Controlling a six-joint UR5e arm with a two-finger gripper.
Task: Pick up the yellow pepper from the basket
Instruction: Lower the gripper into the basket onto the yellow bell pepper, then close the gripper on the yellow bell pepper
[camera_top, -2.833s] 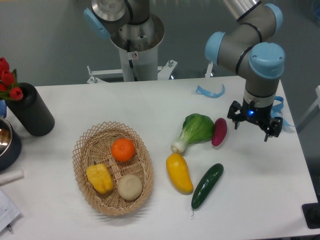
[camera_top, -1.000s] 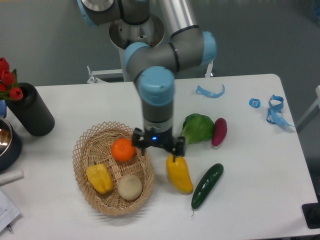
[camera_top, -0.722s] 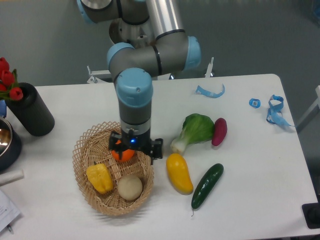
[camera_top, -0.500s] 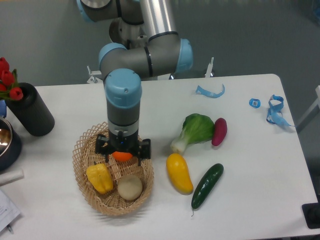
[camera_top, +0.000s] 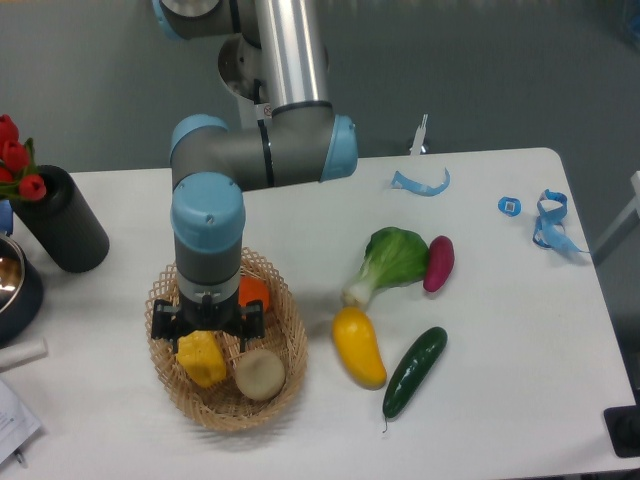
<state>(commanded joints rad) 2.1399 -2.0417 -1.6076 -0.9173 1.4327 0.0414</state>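
Note:
The yellow pepper (camera_top: 203, 360) lies in the left part of the woven wicker basket (camera_top: 292, 368), its top edge hidden by my tool. My gripper (camera_top: 206, 325) hangs directly over the pepper, open, with one dark finger on each side at the pepper's upper end and nothing held. An orange (camera_top: 254, 291) peeks out behind the wrist, and a round beige vegetable (camera_top: 260, 374) rests to the right of the pepper in the basket.
Right of the basket lie a smooth yellow squash (camera_top: 358, 347), a green cucumber (camera_top: 414, 371), a leafy bok choy (camera_top: 391, 260) and a purple-red vegetable (camera_top: 438, 263). A black cylinder (camera_top: 62, 222) with red flowers stands at the left. Blue tape scraps (camera_top: 420, 183) lie at the back right.
The arm has swept from the table's right side leftward across the vegetables and the orange, and now sits over the yellow pepper. The gripper stays open.

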